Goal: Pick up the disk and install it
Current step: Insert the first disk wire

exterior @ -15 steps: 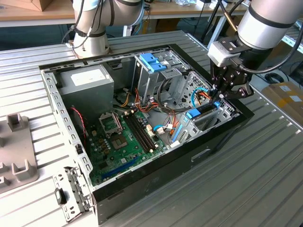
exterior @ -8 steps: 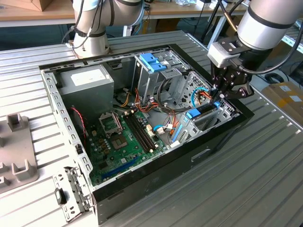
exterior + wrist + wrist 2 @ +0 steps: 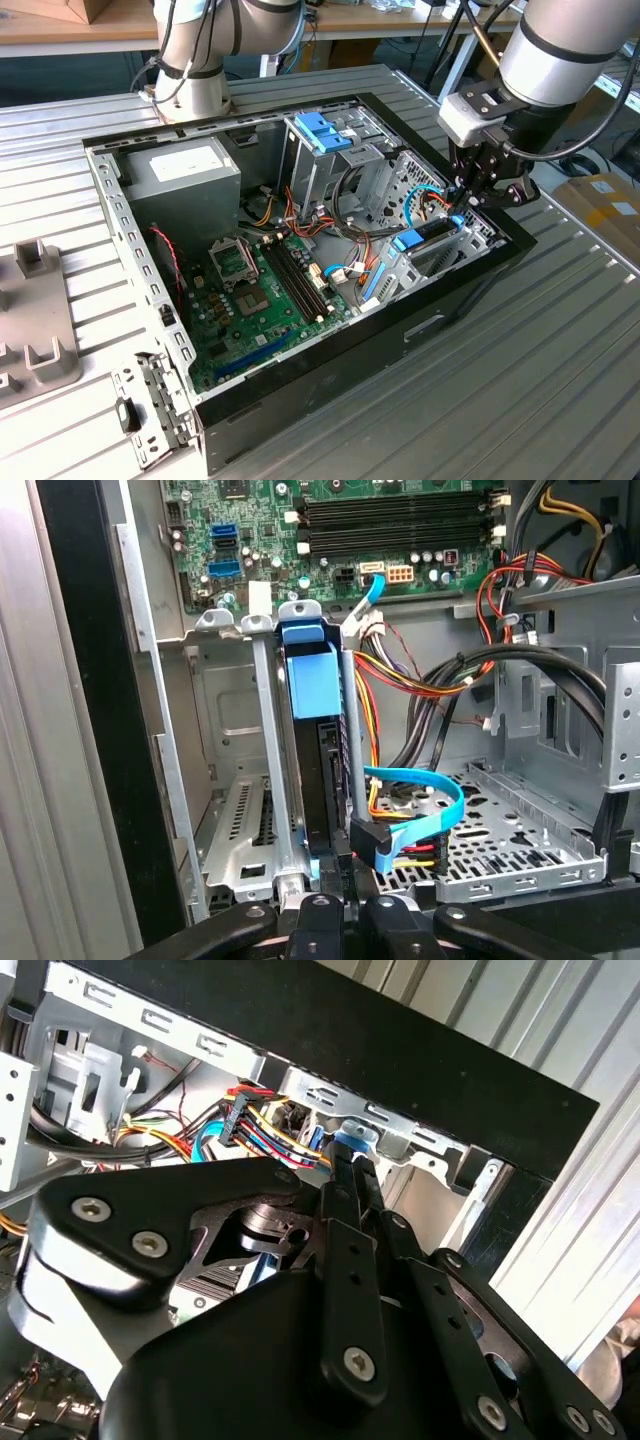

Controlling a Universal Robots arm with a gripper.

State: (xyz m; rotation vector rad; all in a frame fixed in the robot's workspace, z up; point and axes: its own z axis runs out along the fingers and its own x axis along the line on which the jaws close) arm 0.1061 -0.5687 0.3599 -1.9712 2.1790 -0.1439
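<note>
On the exterior view's left, the open computer case (image 3: 150,300) lies on the ribbed metal table (image 3: 520,380), with the grey power supply (image 3: 185,180) at its far corner and the green motherboard (image 3: 255,300) beside that. Further toward the exterior view's right, past a blue bracket (image 3: 322,130) on top of the metal cage (image 3: 330,170), the disk (image 3: 425,238) stands on edge in the drive bay at the case's near-right corner, close against the case wall. In the first wrist view the disk (image 3: 315,730) sits upright between the bay's metal rails (image 3: 262,740), its blue carrier tab uppermost, and a blue ribbon cable (image 3: 420,790) and coloured power wires (image 3: 400,680) run just beside it. The gripper (image 3: 468,195) hangs directly over the end of the disk that lies nearest the case wall, with its fingers drawn narrow and reaching down to the blue carrier; whether they are actually clamping the carrier I cannot tell. Judging from how it lies, the disk is already picked up and largely slotted into the bay, so the install looks well advanced; whether it is fully seated and latched is not clear from here.
</note>
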